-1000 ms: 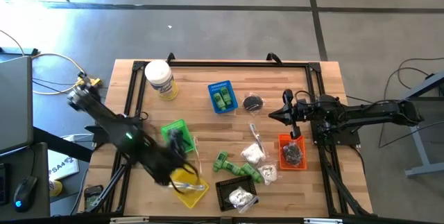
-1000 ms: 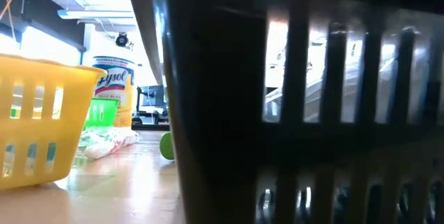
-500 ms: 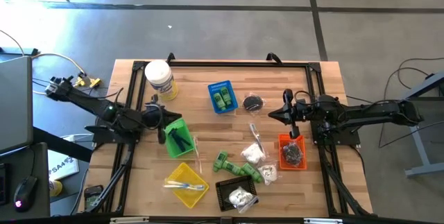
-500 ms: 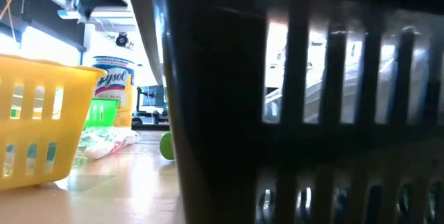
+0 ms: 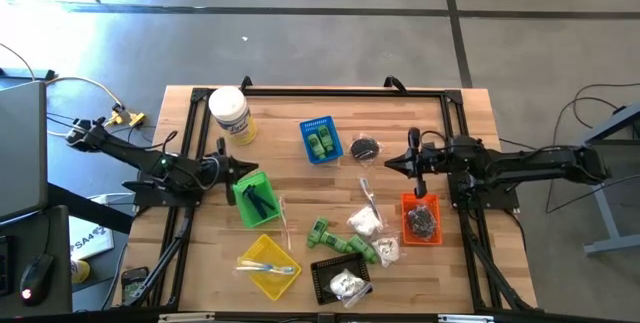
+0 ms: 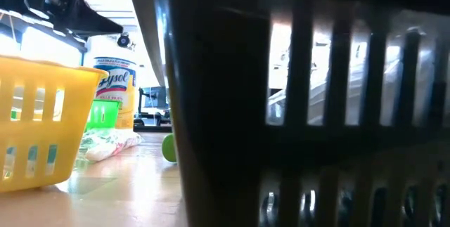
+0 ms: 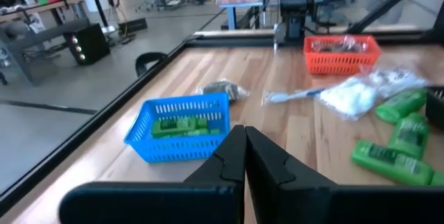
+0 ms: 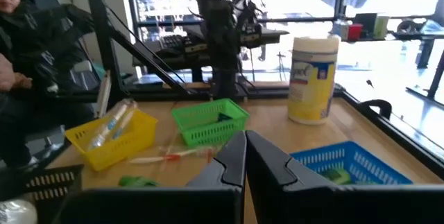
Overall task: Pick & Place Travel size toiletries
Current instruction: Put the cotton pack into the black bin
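- Bright green little bottles point(image 5: 352, 245) lying loose at lower centre of the high view, on the bare wood of the bench point(image 5: 290, 168); two more sitting in the blue basket point(image 5: 320, 139) at upper centre.
- White soft packets point(image 5: 365, 222) just right of the loose bottles, with a thin pale stick point(image 5: 368, 198) angled above them; more packets inside the black basket point(image 5: 340, 282) at the bottom edge.
- Thin pale sticks also in the yellow basket point(image 5: 268, 265) at lower left; small black pieces in the green basket point(image 5: 255, 199) and the orange basket point(image 5: 421, 220).
- Left gripper point(image 5: 236, 169) at the upper edge of the green basket, left of centre; fingers pressed together, grasping nothing.
- Right gripper point(image 5: 392, 166) right of centre, above the orange basket; fingers clenched likewise, empty.
- White Lysol jar point(image 5: 231, 114) upright at the upper left of the bench.
- Low view mostly blocked by the black basket's wall; yellow basket, jar label and one green bottle end visible at left.
- Right wrist view alone shows a person point(image 8: 28, 37) seated beyond the bench, at the frame's left.
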Available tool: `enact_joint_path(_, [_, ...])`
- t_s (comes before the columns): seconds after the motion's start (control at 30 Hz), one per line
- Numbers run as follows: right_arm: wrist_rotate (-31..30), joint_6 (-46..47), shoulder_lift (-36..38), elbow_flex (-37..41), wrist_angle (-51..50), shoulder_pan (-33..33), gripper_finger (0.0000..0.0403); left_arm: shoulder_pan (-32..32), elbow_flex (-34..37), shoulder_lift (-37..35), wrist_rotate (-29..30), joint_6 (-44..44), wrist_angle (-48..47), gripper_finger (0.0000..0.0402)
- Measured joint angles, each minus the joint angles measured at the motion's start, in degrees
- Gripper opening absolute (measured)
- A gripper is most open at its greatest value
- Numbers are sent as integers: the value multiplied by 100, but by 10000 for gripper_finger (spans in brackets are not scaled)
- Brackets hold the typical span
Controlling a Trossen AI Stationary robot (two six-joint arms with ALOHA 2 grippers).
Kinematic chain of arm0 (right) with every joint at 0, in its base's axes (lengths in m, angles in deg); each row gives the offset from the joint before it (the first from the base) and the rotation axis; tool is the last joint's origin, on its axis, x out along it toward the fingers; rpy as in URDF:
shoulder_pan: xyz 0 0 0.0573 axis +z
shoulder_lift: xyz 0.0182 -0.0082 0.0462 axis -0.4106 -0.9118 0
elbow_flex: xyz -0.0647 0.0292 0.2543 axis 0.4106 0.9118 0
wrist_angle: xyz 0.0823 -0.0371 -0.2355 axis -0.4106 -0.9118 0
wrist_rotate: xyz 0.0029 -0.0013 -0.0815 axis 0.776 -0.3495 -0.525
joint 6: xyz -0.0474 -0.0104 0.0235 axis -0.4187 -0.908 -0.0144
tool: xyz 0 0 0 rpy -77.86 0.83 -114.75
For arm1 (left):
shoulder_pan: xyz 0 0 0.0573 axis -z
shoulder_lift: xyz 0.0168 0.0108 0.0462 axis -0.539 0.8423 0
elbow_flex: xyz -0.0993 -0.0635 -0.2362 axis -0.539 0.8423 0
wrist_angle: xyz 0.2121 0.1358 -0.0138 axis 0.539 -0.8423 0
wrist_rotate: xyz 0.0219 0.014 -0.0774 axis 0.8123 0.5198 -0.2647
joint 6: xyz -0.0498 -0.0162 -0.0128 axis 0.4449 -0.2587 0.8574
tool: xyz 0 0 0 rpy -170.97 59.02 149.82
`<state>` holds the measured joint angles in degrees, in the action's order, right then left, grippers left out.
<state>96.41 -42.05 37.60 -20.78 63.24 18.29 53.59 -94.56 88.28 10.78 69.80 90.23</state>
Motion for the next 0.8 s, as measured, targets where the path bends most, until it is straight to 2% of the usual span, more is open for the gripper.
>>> enact_joint_path(0.17, [63,1,-72,0,74,-167,2,2,180,-300,4,2,-118,0])
enact_joint_path(0.23, [291,13,-72,0,85,-205,2,2,239,-552,4,-4,-309,0])
enact_joint_path(0.33, [623,260,-15,0,163,-208,2,2,270,-1104,5,-14,-682,0])
enact_joint_path(0.57, [624,532,605,-4,-2,-284,2,0,272,-2471,13,-157,-1518,0])
enact_joint_path(0.7, [695,616,715,-2,-54,-580,2,0,280,-2439,69,-249,-1559,0])
enact_joint_path(0.8, [971,746,715,-2,-33,-903,2,2,274,-2397,88,-183,-1549,0])
